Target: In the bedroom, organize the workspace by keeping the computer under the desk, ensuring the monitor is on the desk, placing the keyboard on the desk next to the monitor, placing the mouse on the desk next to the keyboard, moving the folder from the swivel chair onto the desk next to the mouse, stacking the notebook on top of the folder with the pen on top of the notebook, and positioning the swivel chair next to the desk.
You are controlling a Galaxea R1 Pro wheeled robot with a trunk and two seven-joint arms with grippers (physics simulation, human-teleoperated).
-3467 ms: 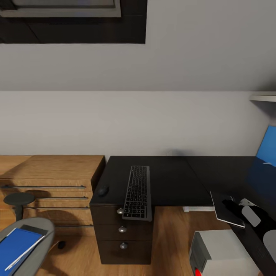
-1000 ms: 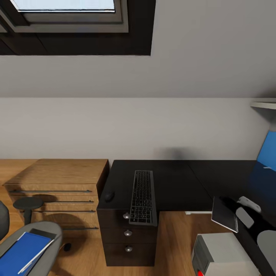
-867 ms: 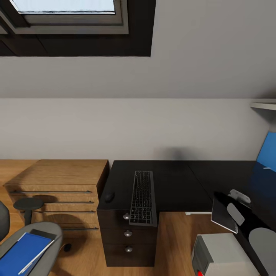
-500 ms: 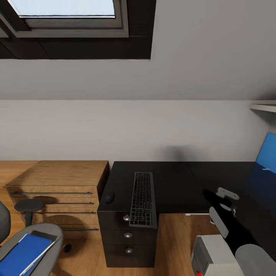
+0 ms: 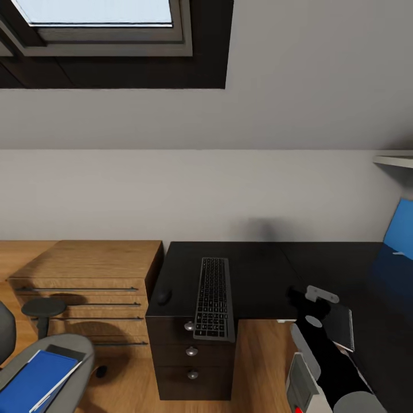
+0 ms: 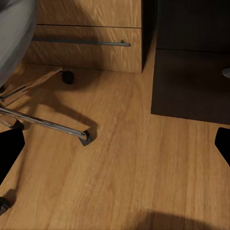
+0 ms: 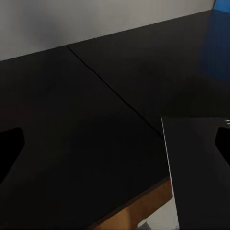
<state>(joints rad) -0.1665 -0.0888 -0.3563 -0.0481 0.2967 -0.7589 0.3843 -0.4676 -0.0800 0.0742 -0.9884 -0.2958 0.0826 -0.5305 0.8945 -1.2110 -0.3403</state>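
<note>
A grey keyboard (image 5: 213, 298) lies on the black desk (image 5: 258, 269), its near end over the front edge. Left of it sits the black mouse (image 5: 164, 296). The monitor (image 5: 400, 229) shows blue at the far right. A dark notebook (image 5: 339, 326) lies flat on the desk's right wing. Just left of it, my right gripper (image 5: 297, 298) is open above the desk. In the right wrist view one fingertip (image 7: 223, 139) overlaps the notebook (image 7: 201, 163). The blue folder (image 5: 31, 381) rests on the swivel chair (image 5: 69, 344) at lower left. My left gripper (image 6: 115, 143) hangs open over the floor.
The white computer (image 5: 301, 384) stands on the wooden floor under the desk's right wing. A wooden dresser (image 5: 86, 275) adjoins the desk's left side. The chair's metal legs (image 6: 48, 124) spread beside my left gripper. A drawer stack (image 5: 192, 350) sits below the keyboard.
My right gripper held the notebook upright a second ago; it has let go and swung left. The notebook now lies flat on the desk. The camera rose slightly since the oldest frame.
</note>
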